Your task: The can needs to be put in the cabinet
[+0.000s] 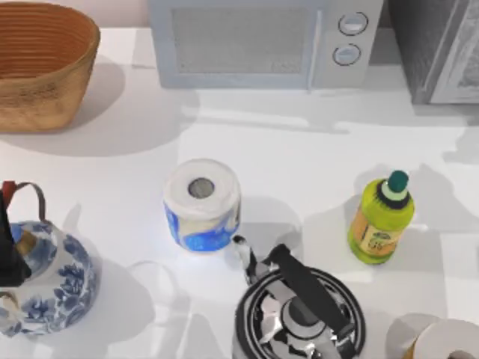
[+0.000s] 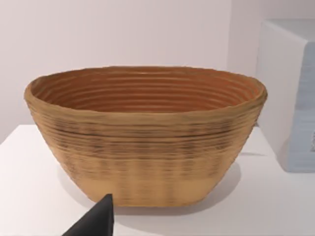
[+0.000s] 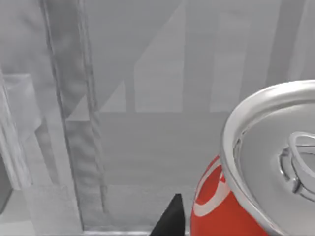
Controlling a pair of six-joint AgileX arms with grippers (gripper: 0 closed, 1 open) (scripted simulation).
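One dark tip of the right gripper (image 3: 172,219) pokes up just beside the can (image 3: 256,167). I cannot tell if this gripper is squeezing the can or just sitting next to it. The can is red with a shiny silver top and a pull ring. It is very close to the right wrist camera and it looks tipped to one side.

Behind the can are flat grey panels. I think they are part of the cabinet (image 3: 147,98). From above, the cabinet (image 1: 441,52) stands at the far right corner of the table (image 1: 299,149), next to the microwave (image 1: 262,41).

So I think the job is well on its way. The can is off the open table and right up at the cabinet. But I cannot see it standing on a shelf, so I would not call the job done. What is left is to set the can down inside and let go.

The left gripper (image 2: 98,219) is parked at the left side of the table, by the blue and white teapot (image 1: 45,280). I cannot tell its state either. It faces the brown basket (image 2: 147,137).

The paper roll (image 1: 202,203), the kettle (image 1: 299,310) and the green bottle (image 1: 380,221) all stand upright, well apart from the cabinet.
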